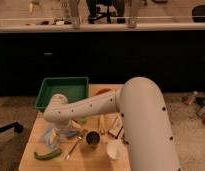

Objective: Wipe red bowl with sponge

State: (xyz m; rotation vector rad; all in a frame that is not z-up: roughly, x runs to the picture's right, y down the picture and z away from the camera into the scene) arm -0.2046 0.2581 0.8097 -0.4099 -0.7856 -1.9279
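Gripper (52, 133) hangs low just in front of the green tray (63, 86). Honestly can't tell if it's open or holding anything. Red bowl (103, 91) peeks out right of the tray, behind the arm (96, 104).

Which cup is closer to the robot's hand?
The dark metal cup; the white cup sits farther right, away from the hand hanging at the left.
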